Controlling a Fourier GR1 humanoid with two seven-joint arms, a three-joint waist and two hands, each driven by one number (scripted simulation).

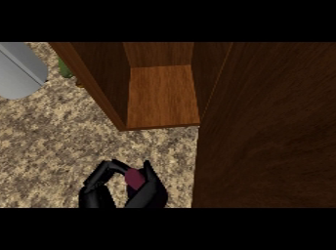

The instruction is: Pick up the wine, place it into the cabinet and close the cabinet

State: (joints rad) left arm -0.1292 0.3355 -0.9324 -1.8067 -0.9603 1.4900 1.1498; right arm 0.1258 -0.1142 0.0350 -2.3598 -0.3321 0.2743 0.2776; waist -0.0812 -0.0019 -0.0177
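The wine (135, 178), a dark red shape, is held in the curled fingers of a hand (120, 188) low over the speckled counter (48, 141), just before the open cabinet (160, 95). Which hand this is cannot be told. The wine could be knocked against the open door (272, 127), close at its right, or against the cabinet's front edge.

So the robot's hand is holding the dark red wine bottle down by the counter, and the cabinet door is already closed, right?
Not quite. The door is open: the head view shows it swung out at the right, with the cabinet's bare wooden shelf exposed beside it. The rest holds: a black hand is curled round the dark red wine bottle above the counter.
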